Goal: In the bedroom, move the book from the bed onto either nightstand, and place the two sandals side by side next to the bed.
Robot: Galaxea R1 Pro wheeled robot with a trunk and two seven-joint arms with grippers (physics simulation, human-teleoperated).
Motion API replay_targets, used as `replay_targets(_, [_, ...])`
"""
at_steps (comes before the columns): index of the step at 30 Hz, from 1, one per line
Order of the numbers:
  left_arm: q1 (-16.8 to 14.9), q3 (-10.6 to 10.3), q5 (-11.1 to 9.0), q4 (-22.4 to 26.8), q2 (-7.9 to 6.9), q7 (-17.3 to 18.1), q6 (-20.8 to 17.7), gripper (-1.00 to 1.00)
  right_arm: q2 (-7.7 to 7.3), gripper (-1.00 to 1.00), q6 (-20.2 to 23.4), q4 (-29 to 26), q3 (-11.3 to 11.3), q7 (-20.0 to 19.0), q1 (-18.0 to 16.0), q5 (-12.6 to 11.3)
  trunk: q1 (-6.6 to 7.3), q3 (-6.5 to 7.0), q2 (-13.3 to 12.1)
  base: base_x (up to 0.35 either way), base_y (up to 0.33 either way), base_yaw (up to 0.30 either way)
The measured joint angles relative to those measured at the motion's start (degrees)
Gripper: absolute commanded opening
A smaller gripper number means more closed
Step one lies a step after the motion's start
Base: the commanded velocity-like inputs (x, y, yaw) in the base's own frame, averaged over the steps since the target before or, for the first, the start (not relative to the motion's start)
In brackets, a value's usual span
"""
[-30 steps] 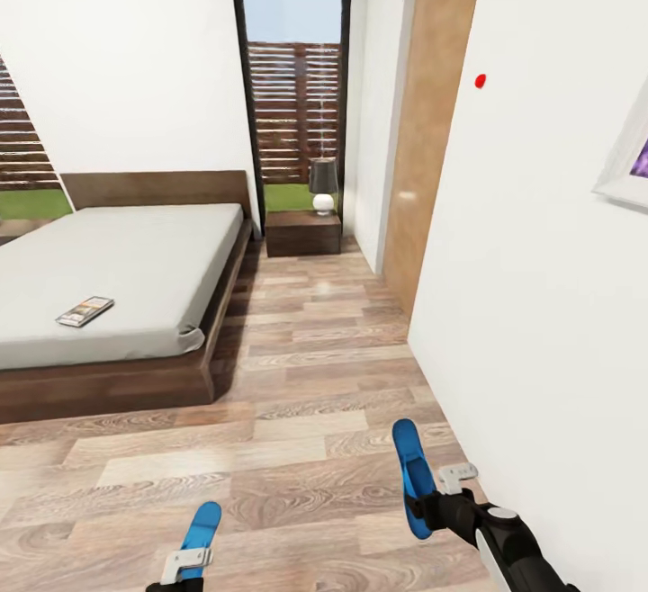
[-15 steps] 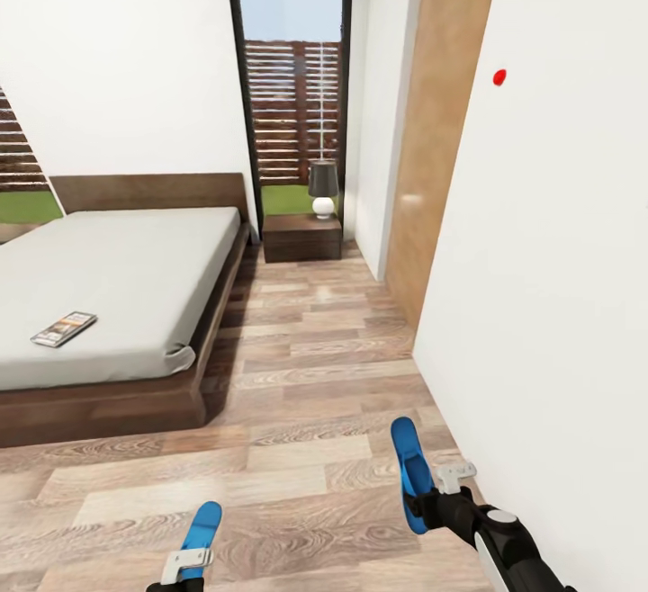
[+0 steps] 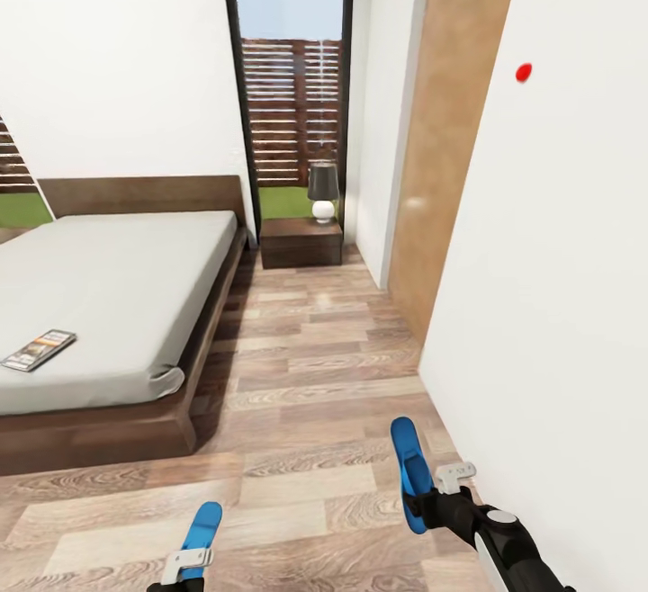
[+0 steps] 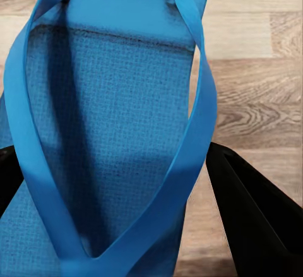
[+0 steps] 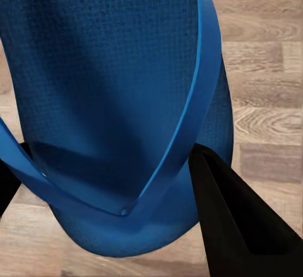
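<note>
- Two blue flip-flops are in hand, one per arm: the left gripper [image 3: 184, 565] is closed on the left sandal [image 3: 200, 527], and the right gripper [image 3: 430, 504] is clamped on the right sandal [image 3: 409, 470], which has its heel end pointing away.
- Both sandals look light, thin and bendy, so I judge they will flex and wobble if held by one end; a hold across the sole near the middle, as in the wrist views, seems safest. The thong straps [image 4: 189, 138] are soft loops and poor places to grip.
- Just beyond and below both grippers lies bare wood-plank floor [image 3: 306, 376], the strip where the pair should end up side by side.
- Ahead and to the left of the left gripper is the bed [image 3: 117, 286], its pale mattress flat and low.
- Well to the left on that mattress, near its front edge, lies the book [image 3: 38, 349], thin and stiff-looking; I would take it by an overhanging edge or slide it first.
- Farthest ahead, past the bed's corner, stands the nightstand [image 3: 301, 243] with a small lamp [image 3: 323, 192] on top, leaving limited room for the book.
</note>
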State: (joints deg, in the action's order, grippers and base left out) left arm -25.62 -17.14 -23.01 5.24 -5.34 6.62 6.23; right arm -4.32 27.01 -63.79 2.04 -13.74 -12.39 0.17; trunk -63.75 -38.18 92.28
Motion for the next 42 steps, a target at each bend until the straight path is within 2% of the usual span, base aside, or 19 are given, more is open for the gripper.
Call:
replay_targets(28, [0.0, 0.0, 0.1, 0.0, 0.50, -0.1, 0.0, -1.00, -0.07, -1.00, 0.0, 0.2, 0.2, 0.0, 0.0, -0.1, 0.00, 0.00, 0.0, 0.340, 0.000, 0.052])
replay_targets(33, [0.1, -0.1, 0.2, 0.0, 0.59, -1.1, 0.0, -1.00, -0.02, -1.00, 0.0, 0.8, 0.3, 0.0, 0.0, -0.1, 0.00, 0.00, 0.0, 0.340, 0.000, 0.001])
replay_targets(39, [0.8, -0.4, 0.2, 0.0, 2.15, -4.0, 0.3, -1.00, 0.25, -1.00, -0.1, 3.9, 0.5, 0.0, 0.0, -0.2, 0.00, -0.01, 0.0, 0.340, 0.000, 0.000])
replay_targets(42, [1.3, -0.4, 0.3, 0.0, 2.46, -4.4, 1.0, -1.00, 0.31, -1.00, -0.2, 5.4, 0.4, 0.0, 0.0, -0.2, 0.00, 0.00, 0.0, 0.340, 0.000, 0.000])
